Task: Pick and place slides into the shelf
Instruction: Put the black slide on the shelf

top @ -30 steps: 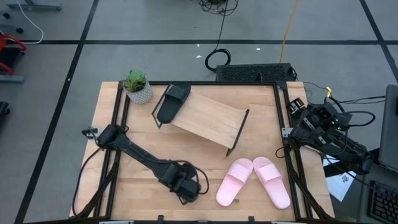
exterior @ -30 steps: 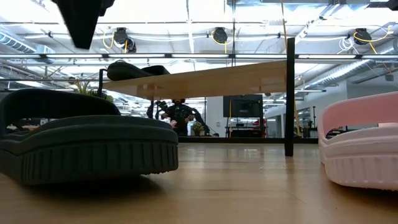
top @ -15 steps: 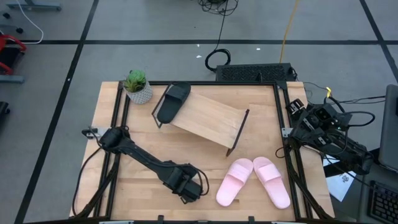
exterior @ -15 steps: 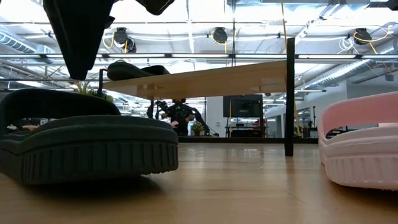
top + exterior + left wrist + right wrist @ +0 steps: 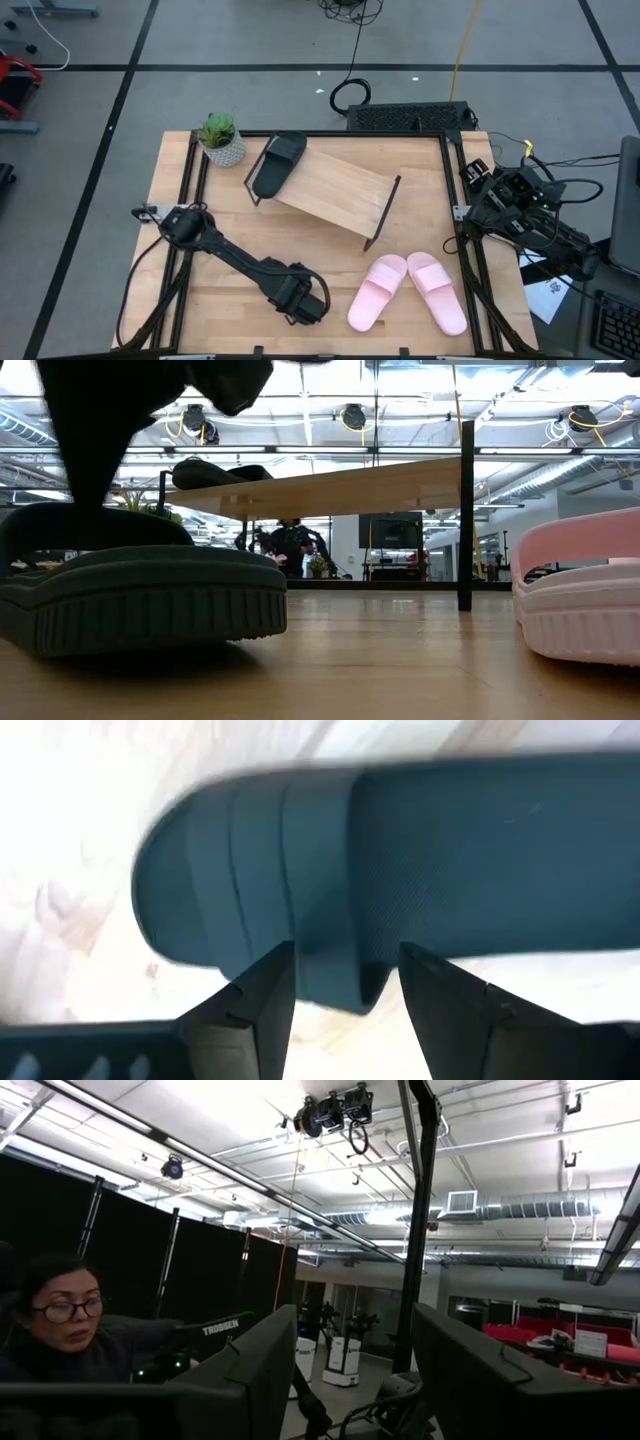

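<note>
Nearest the front edge of the surface (image 5: pixel 225 215), the left pincer (image 5: pixel 343 982) hung right over a black slide (image 5: pixel 400 870), fingers (image 5: pixel 255 1005) spread apart with the broad strap's edge showing in the gap between them. From the wrist view I couldn't tell if the tips had touched the rubber; nothing was clamped. From above, the arm's dark head (image 5: pixel 298 297) covered that slide almost entirely, so only the table-height view showed its ribbed sole (image 5: pixel 150 605) lying flat on the wood.

So this looked like the grasp step on the second black slide. The next move, I judged, called for a little more descent, a squeeze across the strap, then a lift and a carry back to the rack.

Just to the right lay the pale pink pair (image 5: pixel 405 290), side by side, toes angled inward, waiting.

Farther back stood the shelf (image 5: pixel 335 195), skewed on the surface, with the other black slide (image 5: pixel 277 163) already resting on its plank at the left end. A small potted plant (image 5: pixel 220 138) sat beyond that.

Off the right edge, the right pincer (image 5: pixel 345 1370) idled, fingers apart and empty, pointed into the room.
</note>
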`<state>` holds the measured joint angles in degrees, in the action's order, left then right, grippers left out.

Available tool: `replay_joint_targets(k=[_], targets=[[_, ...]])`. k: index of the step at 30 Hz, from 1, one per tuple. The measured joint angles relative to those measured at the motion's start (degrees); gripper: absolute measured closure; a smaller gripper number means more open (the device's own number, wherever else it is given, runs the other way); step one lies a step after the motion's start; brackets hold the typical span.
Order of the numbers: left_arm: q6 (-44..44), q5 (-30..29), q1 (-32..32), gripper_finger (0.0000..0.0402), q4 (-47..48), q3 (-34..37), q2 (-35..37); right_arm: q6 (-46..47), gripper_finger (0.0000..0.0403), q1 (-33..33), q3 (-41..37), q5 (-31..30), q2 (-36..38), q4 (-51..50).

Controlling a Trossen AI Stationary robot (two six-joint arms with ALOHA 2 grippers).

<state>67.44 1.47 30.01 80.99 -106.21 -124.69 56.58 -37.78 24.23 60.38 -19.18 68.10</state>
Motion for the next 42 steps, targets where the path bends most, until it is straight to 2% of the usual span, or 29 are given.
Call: replay_joint_targets(k=[8,10,13,18,19,26,31,42], targets=[[0.7,0.0,0.1,0.0226,1.3,0.0,-0.9,0.0,0.0216,0.0,0.0,0.1,0.0,-0.3],[1.1,-0.2,0.1,0.0236,1.7,0.0,-0.9,0.0,0.0216,0.0,0.0,0.1,0.0,-0.3],[-0.3,-0.3,0.1,0.0279,2.2,0.0,-0.9,0.0,0.0216,0.0,0.0,0.2,0.0,-0.3],[-2.9,-1.1,0.1,0.0379,1.9,-0.1,-0.8,0.3,0.0216,0.0,0.0,0.2,0.0,-0.3],[-3.4,-1.5,0.2,0.0389,1.9,-0.1,-0.8,0.8,0.0216,0.0,0.0,0.2,0.0,-0.3],[-3.7,-2.6,0.2,0.0398,3.6,-0.2,-0.7,1.5,0.0216,0.0,0.0,0.9,0.0,-0.3],[-2.8,-3.6,0.5,0.0400,9.2,0.0,-0.9,1.5,0.0216,0.0,0.0,1.4,0.0,-0.2],[-2.0,-4.6,0.9,0.0401,9.2,-0.9,0.1,1.3,0.0216,0.0,0.0,1.4,0.0,-0.2]])
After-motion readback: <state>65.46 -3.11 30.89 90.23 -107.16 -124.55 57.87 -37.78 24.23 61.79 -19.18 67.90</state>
